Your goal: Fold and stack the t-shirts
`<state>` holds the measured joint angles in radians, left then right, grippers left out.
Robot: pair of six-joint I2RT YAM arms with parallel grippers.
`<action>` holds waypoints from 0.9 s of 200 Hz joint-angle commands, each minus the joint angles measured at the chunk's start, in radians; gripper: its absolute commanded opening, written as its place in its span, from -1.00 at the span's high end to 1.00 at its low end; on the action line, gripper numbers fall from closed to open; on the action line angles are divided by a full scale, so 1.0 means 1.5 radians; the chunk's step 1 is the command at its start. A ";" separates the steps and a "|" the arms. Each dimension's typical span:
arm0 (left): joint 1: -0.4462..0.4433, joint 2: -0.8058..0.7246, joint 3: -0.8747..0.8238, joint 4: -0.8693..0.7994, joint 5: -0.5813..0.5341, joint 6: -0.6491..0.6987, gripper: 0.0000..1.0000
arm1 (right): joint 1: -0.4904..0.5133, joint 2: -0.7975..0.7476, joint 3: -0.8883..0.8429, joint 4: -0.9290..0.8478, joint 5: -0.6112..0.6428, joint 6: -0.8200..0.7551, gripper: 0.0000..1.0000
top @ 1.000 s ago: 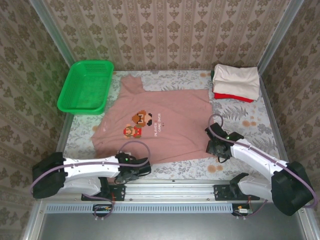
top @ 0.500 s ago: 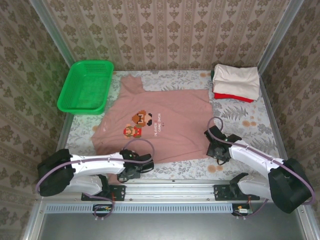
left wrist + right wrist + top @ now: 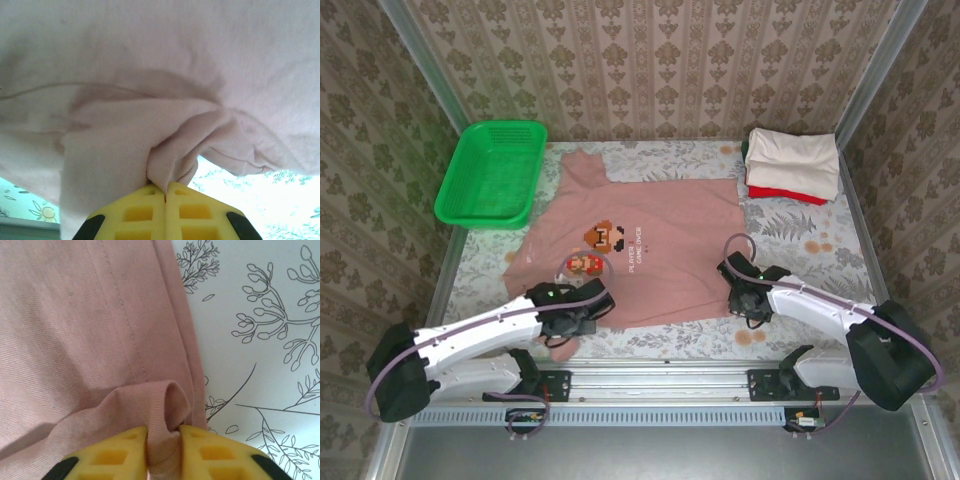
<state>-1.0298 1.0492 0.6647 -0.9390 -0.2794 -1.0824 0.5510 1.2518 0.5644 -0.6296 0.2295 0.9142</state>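
Patterned wallpaper (image 3: 650,60) enclosed a table (image 3: 810,255) covered in a pale floral cloth. The dusty-pink t-shirt (image 3: 660,230) lay spread flat at mid-table, its pixel-figure print (image 3: 600,248) facing up and its near edge turned toward the arm bases. The left gripper (image 3: 570,322) sat at the near left corner of that edge, and the right gripper (image 3: 745,298) at the near right corner.

In the left wrist view the yellow fingers (image 3: 135,215) met with no gap, pinching a gathered fold of pink fabric, and the rest of the shirt draped above them. In the right wrist view the fingers (image 3: 215,450) clamped a small loop of the stitched hem, with the shirt's side edge running along bare floral cloth to its right. The overhead view supplied the layout and the chest print. The wrist views supplied the two pinches, which the gripper bodies masked from above.

At the far right corner a folded cream t-shirt (image 3: 792,158) rested on a folded red t-shirt (image 3: 782,193), apart from the pink one. A green mesh basket (image 3: 492,172) stood at the far left, near the pink shirt's far end.
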 commanded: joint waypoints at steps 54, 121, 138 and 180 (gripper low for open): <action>0.156 0.013 0.109 -0.031 -0.010 0.226 0.94 | 0.000 -0.097 0.070 -0.115 0.063 -0.016 1.00; 0.363 0.300 0.267 0.144 0.130 0.437 0.78 | -0.109 0.059 0.240 -0.045 0.028 -0.146 1.00; 0.432 0.382 0.319 0.174 0.186 0.444 0.82 | -0.142 0.150 0.298 -0.030 0.011 -0.173 1.00; 0.476 0.541 0.479 0.138 0.204 0.485 0.80 | -0.185 0.322 0.433 -0.029 -0.023 -0.222 1.00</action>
<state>-0.3229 1.7855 1.2655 -0.7120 -0.0193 -0.4320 0.2981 1.6470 1.1236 -0.6769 0.2337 0.6556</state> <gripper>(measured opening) 0.079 0.068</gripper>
